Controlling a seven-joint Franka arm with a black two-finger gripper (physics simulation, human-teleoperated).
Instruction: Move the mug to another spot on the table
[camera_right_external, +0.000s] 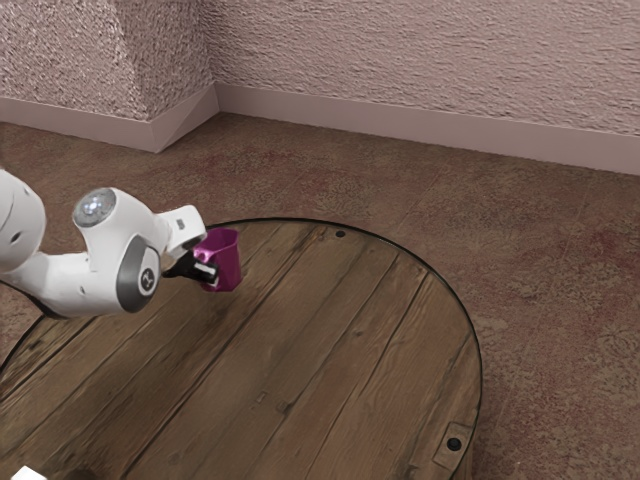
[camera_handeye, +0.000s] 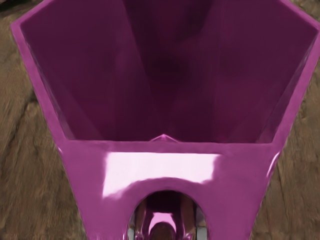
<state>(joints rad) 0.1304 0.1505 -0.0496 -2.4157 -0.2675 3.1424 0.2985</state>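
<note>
- Exterior view: the white arm (camera_right_external: 100, 270) reached in from the exterior view's left, its black gripper (camera_right_external: 203, 268) closed narrowly on the near side of a magenta mug (camera_right_external: 224, 255). The mug stood upright near the far rim of the round wooden table (camera_right_external: 330, 370).
- Wrist view: the mug (camera_handeye: 165, 75) sat directly under the hand, its open mouth facing up, its handle (camera_handeye: 116, 210) nearest the gripper, with table planks (camera_handeye: 25, 150) on both sides.

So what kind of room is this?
Probably a plain indoor room, computer-made: a round wooden table, reddish-brown carpet, and bumpy pink walls with a pale baseboard. The gripper holds a pink mug by its handle.
</note>
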